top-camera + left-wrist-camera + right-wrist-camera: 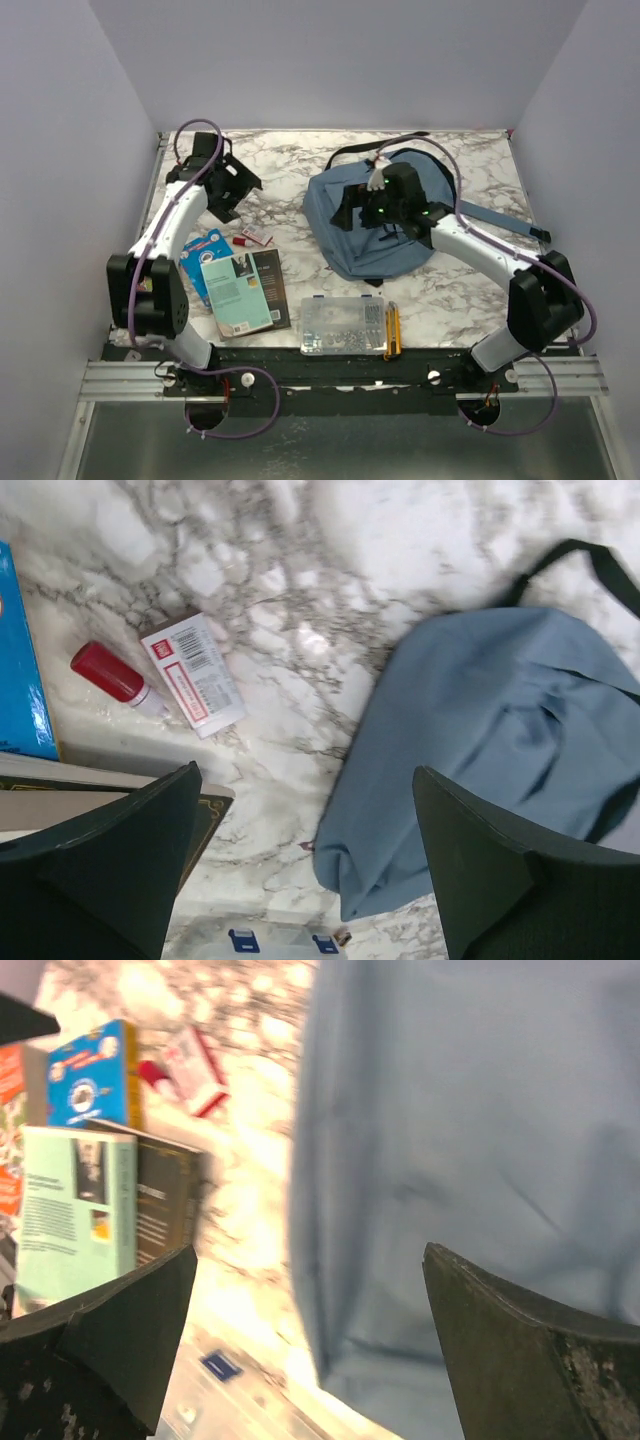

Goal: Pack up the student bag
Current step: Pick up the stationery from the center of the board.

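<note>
Top external: right gripper (pixel 349 209) gapes above student bag (pixel 350 252); left gripper (pixel 239 194) spread, seemingly empty, near far-left table (pixel 300 160) edge.

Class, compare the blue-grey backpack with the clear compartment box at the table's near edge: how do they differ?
The student bag is soft, opaque blue-grey fabric; the compartment box is clear plastic with small parts showing inside. The student bag is by far the bigger, rounded and slumped; the compartment box is a flat rectangle. Both lie on the marble table.
</note>
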You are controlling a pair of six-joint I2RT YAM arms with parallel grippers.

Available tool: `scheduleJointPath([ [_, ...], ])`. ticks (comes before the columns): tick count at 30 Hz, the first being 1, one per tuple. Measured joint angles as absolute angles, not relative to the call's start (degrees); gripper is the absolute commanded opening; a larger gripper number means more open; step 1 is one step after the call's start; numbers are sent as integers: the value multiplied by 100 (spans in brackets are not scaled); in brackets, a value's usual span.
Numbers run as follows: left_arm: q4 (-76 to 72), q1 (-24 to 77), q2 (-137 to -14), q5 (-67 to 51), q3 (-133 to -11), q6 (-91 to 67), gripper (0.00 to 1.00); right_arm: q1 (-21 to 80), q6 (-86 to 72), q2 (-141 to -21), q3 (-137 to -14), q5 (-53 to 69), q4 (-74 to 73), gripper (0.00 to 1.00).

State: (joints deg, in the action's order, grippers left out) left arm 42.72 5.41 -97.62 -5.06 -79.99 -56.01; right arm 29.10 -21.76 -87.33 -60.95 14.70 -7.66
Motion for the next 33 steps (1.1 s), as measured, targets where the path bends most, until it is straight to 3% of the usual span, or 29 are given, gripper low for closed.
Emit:
scheduleJointPath([
  [7, 3511, 532, -7550, -574, -7634, -4598, 96, 4261, -1927, -9758, -7190, 1059, 69, 99],
  [12, 3103, 532, -6639, -858, -7328, -4047, 98, 4770, -1636, -10997, -8114, 943, 484, 96],
  [17, 3048, 532, -6471, -1120, -7338, -3509, 98, 4976, -1321, -12333, -9415, 777, 327, 93],
  [24, 3055, 615, -6412, -1162, -7338, -3107, 96, 5030, -882, -13592, -11085, 569, -399, 83],
  [33, 3052, 637, -6506, -1468, -7336, -3037, 95, 5054, -276, -14180, -11837, 489, -1280, 82],
])
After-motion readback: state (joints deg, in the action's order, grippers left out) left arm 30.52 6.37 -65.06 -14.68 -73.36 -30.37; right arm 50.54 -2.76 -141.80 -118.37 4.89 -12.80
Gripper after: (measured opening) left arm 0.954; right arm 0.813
